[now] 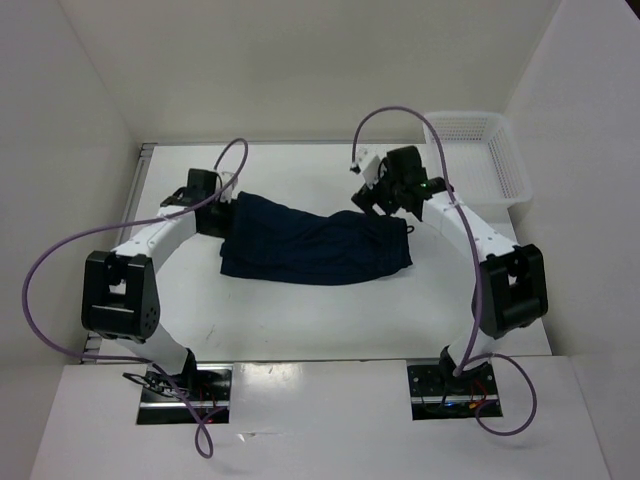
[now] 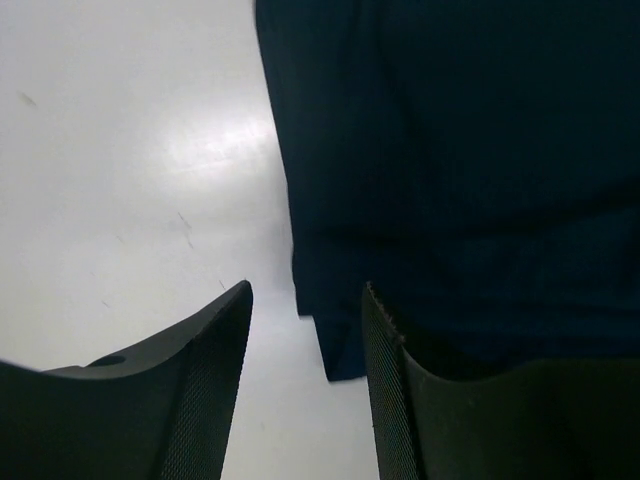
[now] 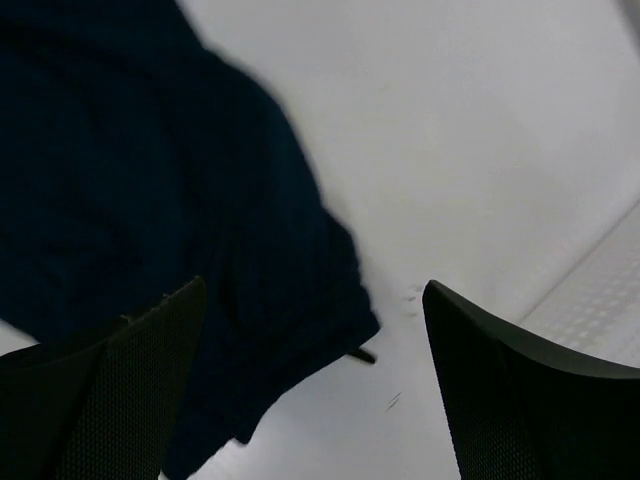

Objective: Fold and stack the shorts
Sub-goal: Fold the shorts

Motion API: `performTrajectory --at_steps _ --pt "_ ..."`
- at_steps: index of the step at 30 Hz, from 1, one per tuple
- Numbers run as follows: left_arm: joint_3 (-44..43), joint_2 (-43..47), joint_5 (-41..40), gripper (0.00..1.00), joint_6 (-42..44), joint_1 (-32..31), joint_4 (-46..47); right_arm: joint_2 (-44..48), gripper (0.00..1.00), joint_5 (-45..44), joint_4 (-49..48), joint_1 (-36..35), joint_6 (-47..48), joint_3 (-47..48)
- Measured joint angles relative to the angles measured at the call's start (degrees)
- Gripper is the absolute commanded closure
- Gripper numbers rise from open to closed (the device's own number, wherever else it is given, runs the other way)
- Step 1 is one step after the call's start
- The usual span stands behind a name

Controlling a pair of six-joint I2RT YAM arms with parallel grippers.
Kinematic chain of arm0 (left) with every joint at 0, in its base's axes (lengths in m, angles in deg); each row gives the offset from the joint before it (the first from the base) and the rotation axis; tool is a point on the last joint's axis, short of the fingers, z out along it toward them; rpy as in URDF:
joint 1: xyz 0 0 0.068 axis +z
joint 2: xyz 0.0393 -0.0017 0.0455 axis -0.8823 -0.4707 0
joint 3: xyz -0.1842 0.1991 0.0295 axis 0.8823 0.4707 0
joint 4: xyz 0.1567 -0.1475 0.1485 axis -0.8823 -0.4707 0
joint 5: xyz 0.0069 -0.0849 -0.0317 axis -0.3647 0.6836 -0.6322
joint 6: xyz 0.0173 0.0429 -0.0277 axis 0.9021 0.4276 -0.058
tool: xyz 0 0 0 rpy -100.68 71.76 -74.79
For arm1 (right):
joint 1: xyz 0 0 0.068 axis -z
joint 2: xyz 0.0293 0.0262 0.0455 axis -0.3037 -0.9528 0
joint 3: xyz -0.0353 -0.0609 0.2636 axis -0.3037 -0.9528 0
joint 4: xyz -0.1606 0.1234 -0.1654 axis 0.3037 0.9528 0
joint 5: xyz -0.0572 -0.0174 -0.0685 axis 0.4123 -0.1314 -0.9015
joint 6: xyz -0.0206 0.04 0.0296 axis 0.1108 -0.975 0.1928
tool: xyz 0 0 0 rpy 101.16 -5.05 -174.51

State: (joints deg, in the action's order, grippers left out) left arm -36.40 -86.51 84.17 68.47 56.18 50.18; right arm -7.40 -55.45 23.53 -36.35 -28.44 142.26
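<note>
Two end effectors are in view, both with jaws parted and nothing gripped. The left end effector (image 2: 305,300) stands partly open. Its wrist view shows bare counter (image 2: 120,180) in the gap, with one finger (image 2: 385,400) overlapping the edge of the shorts (image 2: 470,170). The right end effector (image 3: 315,290) is spread wide over the opposite end of the garment, with a corner of cloth and some counter between its fingers.

Only the overhead view shows the whole garment. It is a dark navy band at mid-counter, slightly bowed, with its long axis running left to right. Its left end lies at the left arm's tip and its right end under the right arm's tip. That view also shows a white mesh basket (image 1: 480,150) at the far right corner, apart from the shorts. The right wrist view catches only a blurred perforated edge of it.

Waistband and leg openings cannot be told apart, and the fabric reads near-black in both wrist views. Whether any finger touches the cloth cannot be determined.
</note>
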Motion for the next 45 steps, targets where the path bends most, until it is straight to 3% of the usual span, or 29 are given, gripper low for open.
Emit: performTrajectory --at_steps 12,14,15,18,21,26,28,40,42,45 --pt "7.3 -1.4 3.0 0.47 0.0 -0.1 -1.9 8.1 0.08 -1.4 11.9 -6.5 12.5 -17.9" --pt "7.9 -1.6 3.0 0.55 0.0 -0.1 -1.9 8.8 0.10 -1.7 12.2 -7.6 13.5 -18.7" --pt "8.1 -1.6 3.0 0.67 0.1 -0.1 -1.9 8.9 0.10 -1.9 12.0 -7.6 14.1 -18.8" --pt "8.2 -1.7 3.1 0.80 0.0 -0.2 -1.7 9.0 0.11 -3.7 11.5 -7.6 16.1 -19.8" --pt "8.2 -1.7 3.2 0.80 0.0 -0.4 -1.4 9.3 0.11 -5.6 11.5 -7.6 18.3 -21.8" --pt "7.7 -1.7 3.2 0.49 0.0 -0.4 -1.6 12.1 0.11 -7.1 11.6 -7.7 21.0 -24.7" --pt "6.2 -1.7 3.3 0.48 0.0 -0.2 -2.0 14.1 0.14 -7.4 11.6 -8.0 22.2 -25.2" --pt "2.7 -8.9 1.9 0.48 0.0 1.0 0.7 16.3 0.15 -7.5 11.5 -10.6 24.8 -28.0" --pt "2.7 -8.9 1.8 0.53 0.0 1.0 0.8 16.3 0.17 -7.5 11.5 -10.6 24.9 -28.0" --pt "2.6 -8.9 2.2 0.75 -0.2 0.9 0.7 16.3 0.27 -7.8 11.3 -10.6 25.1 -28.1"
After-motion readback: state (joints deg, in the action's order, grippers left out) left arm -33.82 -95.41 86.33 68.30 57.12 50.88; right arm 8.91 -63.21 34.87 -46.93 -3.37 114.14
